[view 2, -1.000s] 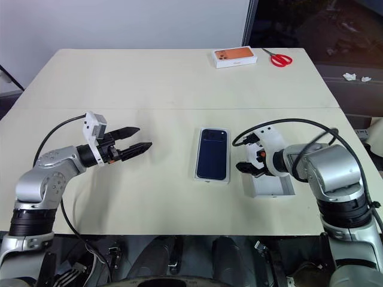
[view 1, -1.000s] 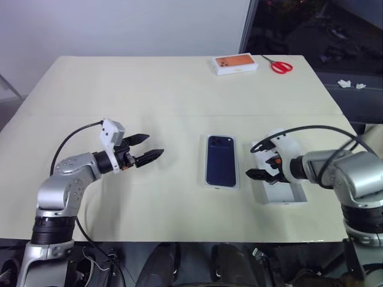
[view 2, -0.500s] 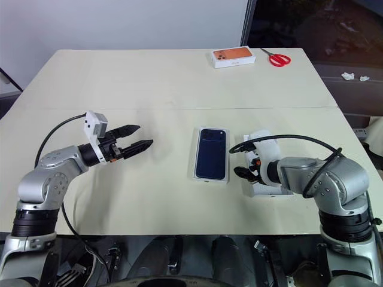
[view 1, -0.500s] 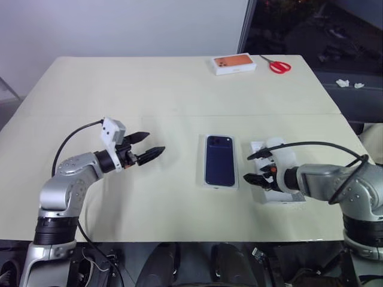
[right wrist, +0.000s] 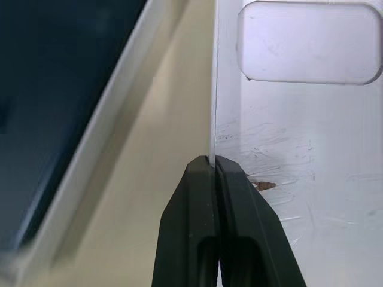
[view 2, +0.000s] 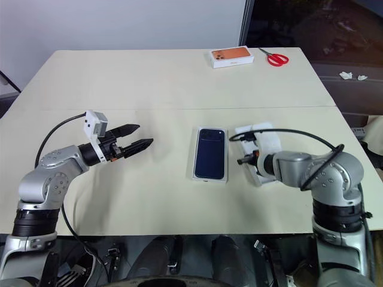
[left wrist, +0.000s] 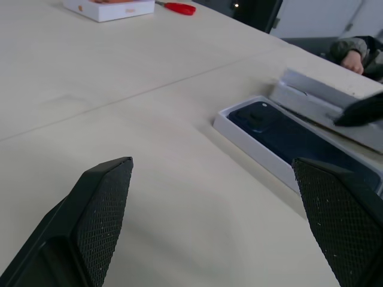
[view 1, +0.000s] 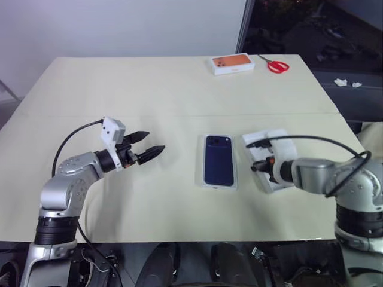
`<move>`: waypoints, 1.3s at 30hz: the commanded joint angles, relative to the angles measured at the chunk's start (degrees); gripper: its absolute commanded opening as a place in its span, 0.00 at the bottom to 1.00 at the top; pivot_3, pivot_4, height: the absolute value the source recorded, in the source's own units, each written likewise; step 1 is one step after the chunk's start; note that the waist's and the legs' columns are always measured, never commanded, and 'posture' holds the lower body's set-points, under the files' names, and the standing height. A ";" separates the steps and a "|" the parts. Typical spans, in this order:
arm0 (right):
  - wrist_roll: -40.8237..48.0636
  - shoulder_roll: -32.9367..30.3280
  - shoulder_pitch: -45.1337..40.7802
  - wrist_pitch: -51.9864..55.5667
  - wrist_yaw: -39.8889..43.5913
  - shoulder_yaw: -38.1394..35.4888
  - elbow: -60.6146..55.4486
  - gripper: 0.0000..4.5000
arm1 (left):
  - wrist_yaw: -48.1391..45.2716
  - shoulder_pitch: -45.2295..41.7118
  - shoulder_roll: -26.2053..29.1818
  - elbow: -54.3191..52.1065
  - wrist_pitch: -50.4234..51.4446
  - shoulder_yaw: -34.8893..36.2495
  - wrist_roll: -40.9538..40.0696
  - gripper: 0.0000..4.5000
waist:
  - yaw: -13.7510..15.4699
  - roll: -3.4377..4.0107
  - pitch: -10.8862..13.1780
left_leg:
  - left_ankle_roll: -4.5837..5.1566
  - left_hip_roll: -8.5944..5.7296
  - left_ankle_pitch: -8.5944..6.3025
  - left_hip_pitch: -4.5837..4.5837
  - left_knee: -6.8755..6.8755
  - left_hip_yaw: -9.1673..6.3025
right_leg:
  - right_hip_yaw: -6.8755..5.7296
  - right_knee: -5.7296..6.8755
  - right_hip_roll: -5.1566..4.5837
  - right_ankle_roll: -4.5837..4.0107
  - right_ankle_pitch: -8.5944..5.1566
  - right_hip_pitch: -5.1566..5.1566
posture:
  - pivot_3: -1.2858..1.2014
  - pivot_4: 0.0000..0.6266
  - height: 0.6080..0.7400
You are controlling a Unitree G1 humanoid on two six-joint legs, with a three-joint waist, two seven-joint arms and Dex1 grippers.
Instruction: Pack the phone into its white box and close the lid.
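Pale cream table [view 1: 179,89] fills our view, with a small box bearing an orange phone picture [view 1: 234,63] and red-handled scissors [view 1: 274,64] at its far edge. We see the phone [view 1: 218,159] lying back-up in the white box [view 1: 219,186] near the table's middle. Just to its right sits the lid [view 2: 270,143], open side up — our right gripper [right wrist: 213,164] has its fingers pinched together on the lid's thin wall nearest the phone. Our left gripper [view 1: 148,145] hovers well to the left of the phone, fingers spread wide and holding nothing.
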 commanded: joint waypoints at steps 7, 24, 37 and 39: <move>11.30 23.35 -14.31 -3.75 3.95 -15.01 8.84 0.01 | 0.37 -1.92 0.05 -0.52 -0.58 1.15 -1.44 1.00 | -1.01 0.01 0.00 | -0.03 0.13 0.02 0.01 -0.03 0.00 | 0.03 0.09 0.14 0.00 0.00 -0.05 | 0.52 0.24 1.00; 56.94 30.10 -0.51 -27.44 -22.37 2.15 15.17 0.01 | 2.48 -0.44 -1.44 -2.34 -2.16 3.21 -2.89 1.00 | -1.29 0.05 0.01 | -0.05 0.10 0.03 0.01 -0.04 0.05 | 0.11 0.20 0.14 0.00 0.00 -0.14 | 0.52 0.24 1.00; 55.46 24.42 5.39 -34.33 -17.48 9.60 17.19 0.00 | 2.04 3.67 -6.07 -3.92 -0.59 -2.12 -3.93 0.16 | -1.19 0.05 0.00 | -0.03 0.12 0.03 0.03 -0.02 0.07 | 0.13 0.21 0.17 0.00 0.00 -0.11 | 0.52 0.24 1.00; 55.49 23.65 6.59 -35.20 -16.95 9.70 16.85 0.00 | 2.68 3.83 -8.08 -3.16 -1.88 -4.41 -2.50 0.01 | -1.17 0.05 0.00 | -0.03 0.12 0.03 0.03 -0.01 0.07 | 0.12 0.20 0.17 0.00 0.00 -0.10 | 0.52 0.24 1.00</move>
